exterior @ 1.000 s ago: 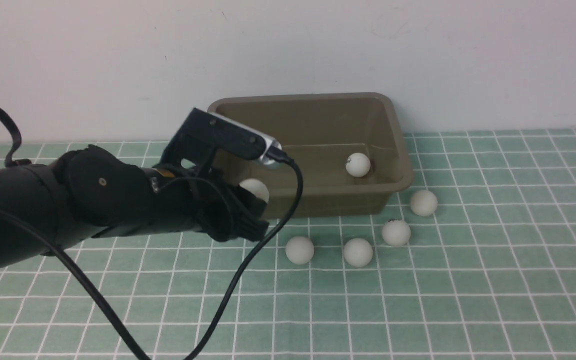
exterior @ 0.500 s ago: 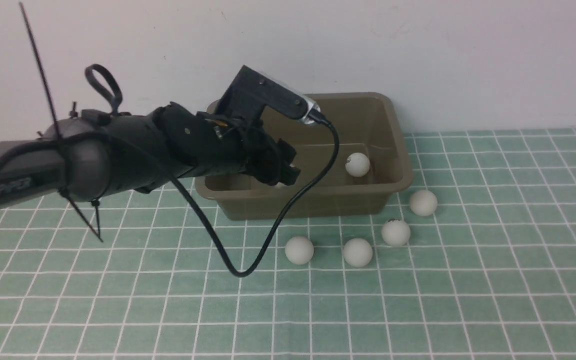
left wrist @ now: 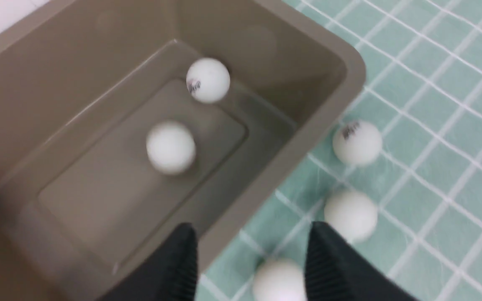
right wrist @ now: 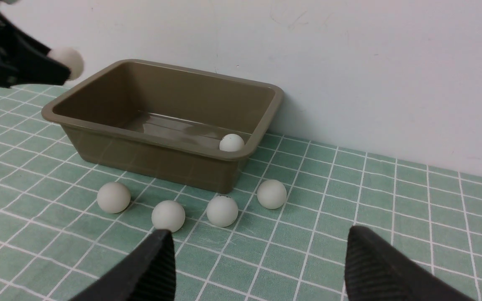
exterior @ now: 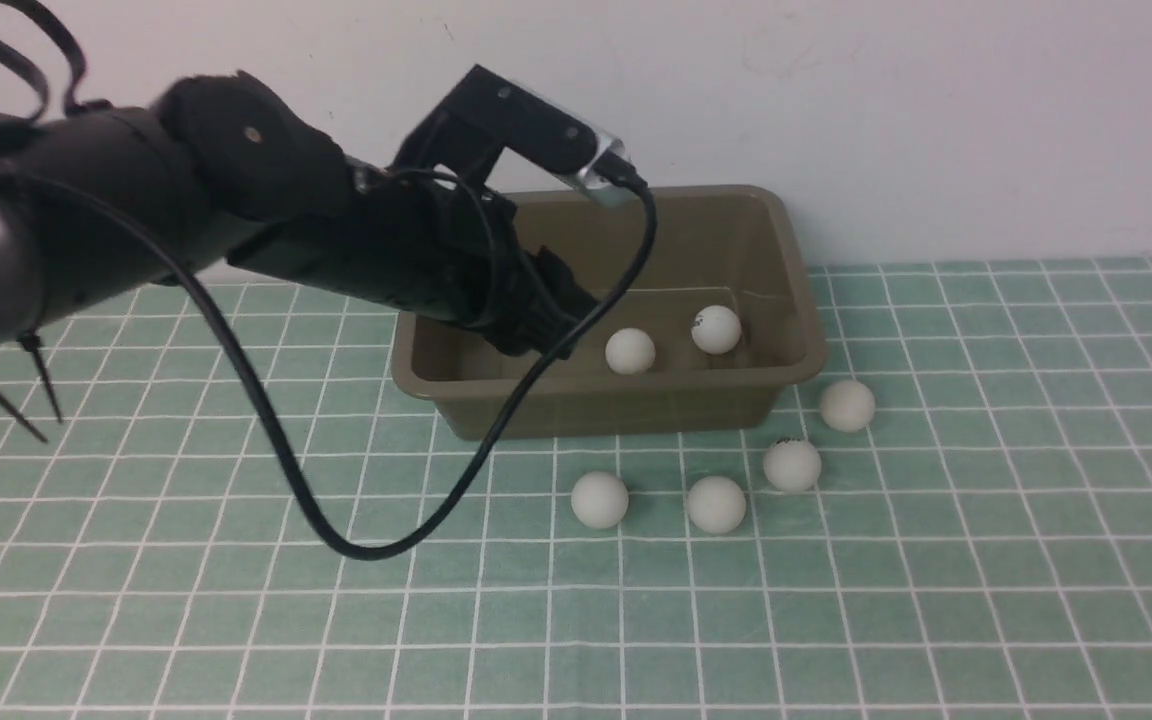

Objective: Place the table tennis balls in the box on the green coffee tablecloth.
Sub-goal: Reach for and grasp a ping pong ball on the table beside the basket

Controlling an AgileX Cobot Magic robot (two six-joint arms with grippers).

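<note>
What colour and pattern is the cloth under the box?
The tablecloth is pale mint green with a grid of thin white lines forming small squares. It shows best in the front view.

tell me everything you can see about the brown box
An olive-brown plastic box, rectangular, with rounded corners, a rolled rim and sloping walls; the inside looks smooth and slightly shiny. It stands upright and open on the green checked tablecloth, its back close to the white wall. One white ball is inside it, toward its right end. The left arm hangs over its left end.
</note>
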